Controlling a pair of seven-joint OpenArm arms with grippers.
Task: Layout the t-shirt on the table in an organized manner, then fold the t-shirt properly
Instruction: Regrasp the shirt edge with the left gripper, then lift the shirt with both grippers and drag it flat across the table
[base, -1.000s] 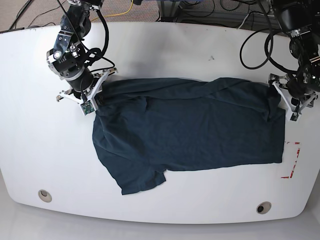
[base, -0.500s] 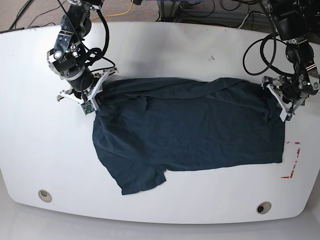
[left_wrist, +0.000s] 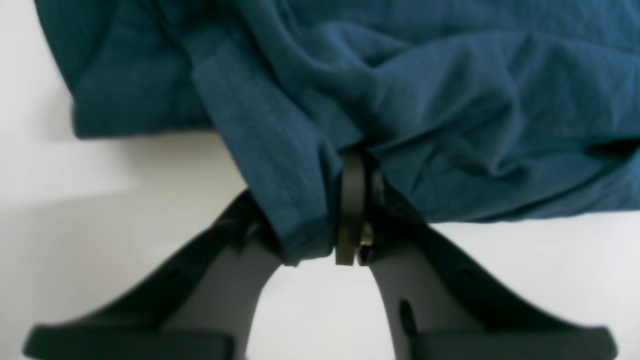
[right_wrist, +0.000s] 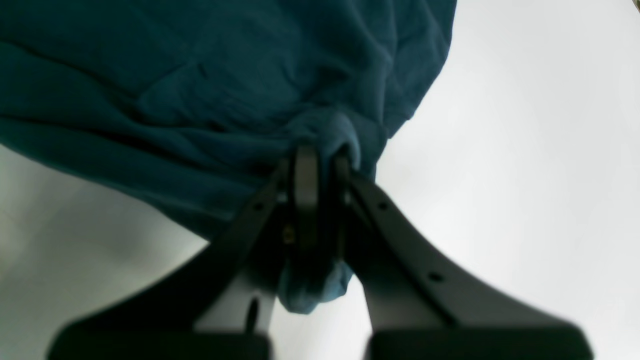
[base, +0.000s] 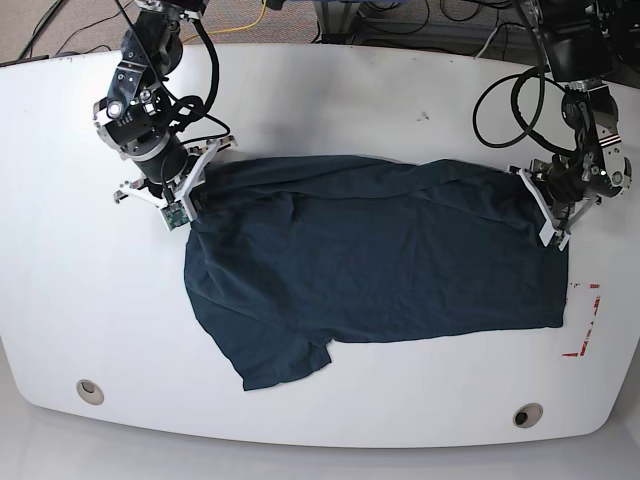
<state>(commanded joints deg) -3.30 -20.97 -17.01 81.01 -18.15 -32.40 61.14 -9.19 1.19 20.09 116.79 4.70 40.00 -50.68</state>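
A: Navy cotton, all of it, spread wide across the middle of the tabletop. That t-shirt lies mostly flat, but its far edge is rumpled and one sleeve pokes out toward the near side.

B: Who has hold of it?

A: Both arms. The right end effector is pinched closed on a bunched fold at one far corner; in its wrist view the cloth gathers between the closed jaws and a little tuft hangs out below. The left end effector is clamped on the opposite far corner, and its wrist view shows a hem draped over one jaw with the fabric nipped tight.

B: So which step is this?

A: Laying out, I'd judge, not folding. The body isn't squared and wrinkles run between the two grips.

B: And next?

A: Probably pulling the two corners apart and away to take up the slack along that far edge, then setting it down flat. Tension should stay even, or the cloth will skew. The red tape mark sits just beside the garment's near corner.
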